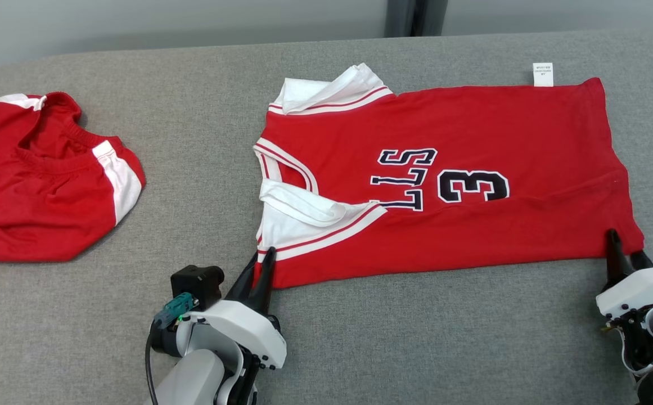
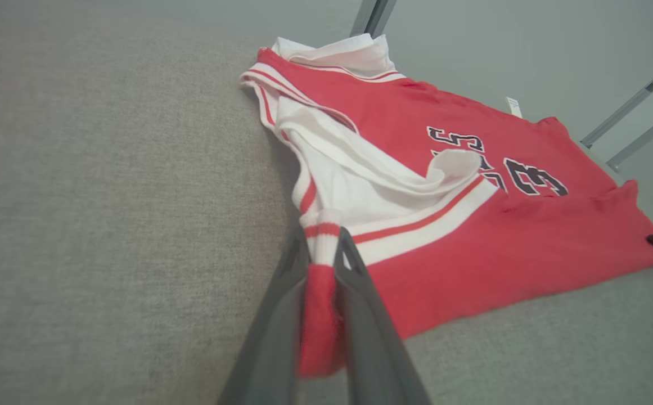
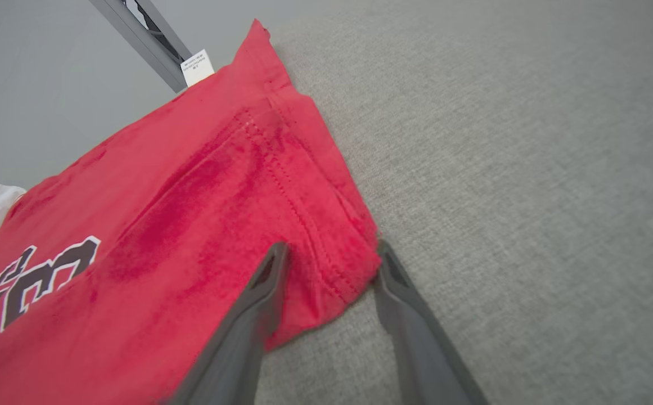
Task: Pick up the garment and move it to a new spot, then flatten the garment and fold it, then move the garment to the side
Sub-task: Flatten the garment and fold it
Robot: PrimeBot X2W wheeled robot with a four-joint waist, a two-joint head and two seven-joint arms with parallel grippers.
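Jersey (image 1: pixel 500 124) flat on grey counter (image 1: pixel 202 140). Left fingers (image 1: pixel 266 264) clenched on shoulder corner at 7 o'clock; right fingers (image 3: pixel 267 278) spread, straddling hem corner at 4 o'clock.

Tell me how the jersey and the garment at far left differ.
The jersey lies spread out; the left garment sits in a crumpled heap. The jersey bears dark letters and a 3; the left garment shows no print. The left gripper pinches the jersey's corner and the right gripper straddles another with open fingers; the left garment is untouched. Both are red with white trim.
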